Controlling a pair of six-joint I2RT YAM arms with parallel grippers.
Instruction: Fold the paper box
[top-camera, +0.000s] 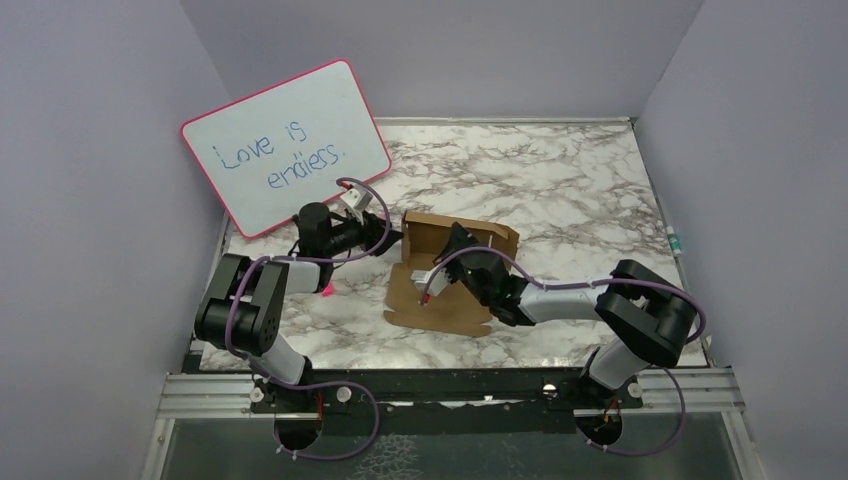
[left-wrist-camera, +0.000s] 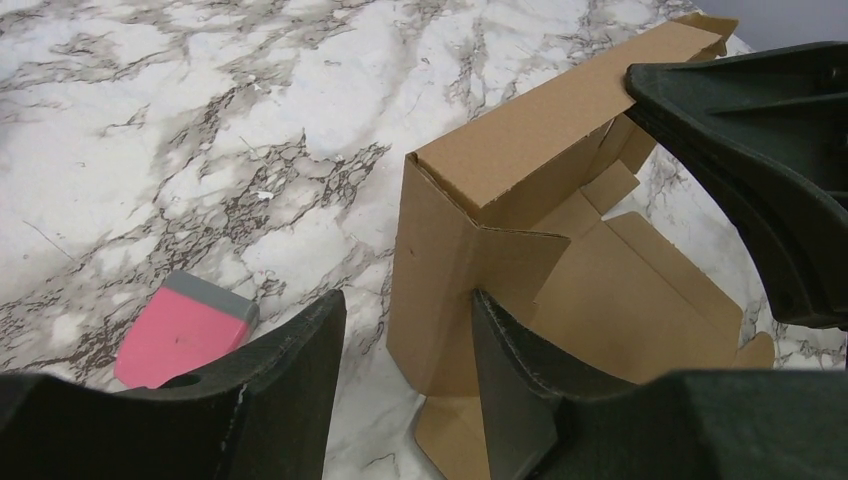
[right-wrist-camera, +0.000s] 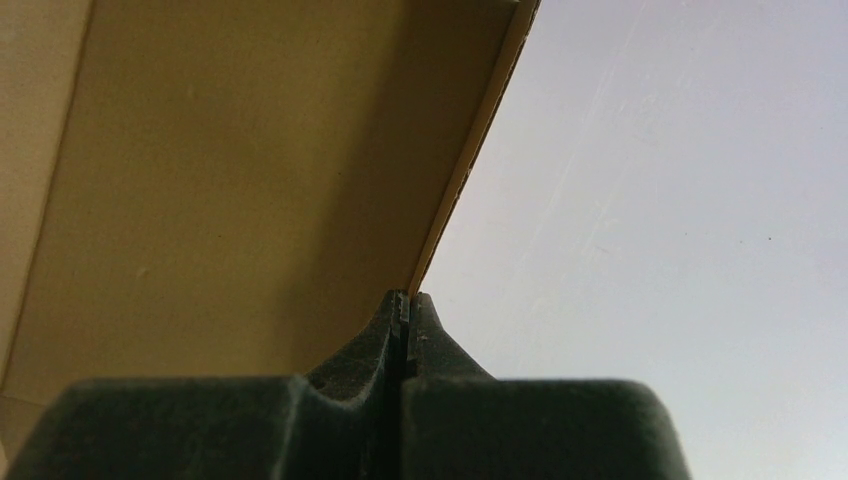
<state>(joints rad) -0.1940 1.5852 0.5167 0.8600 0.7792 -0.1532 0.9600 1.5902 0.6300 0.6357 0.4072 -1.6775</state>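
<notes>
Marble surface (top-camera: 580, 190), paper box (left-wrist-camera: 440, 260) half-formed: left fingers (left-wrist-camera: 290, 400) half-open astride a side wall, right fingers (right-wrist-camera: 385, 340) shut against a panel; next, probably pinch that wall.

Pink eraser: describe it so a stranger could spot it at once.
On the marble table, look left of the cardboard box, in front of the whiteboard. The eraser lies there: a small pink block with a grey edge, unlike the pink-framed board.
</notes>
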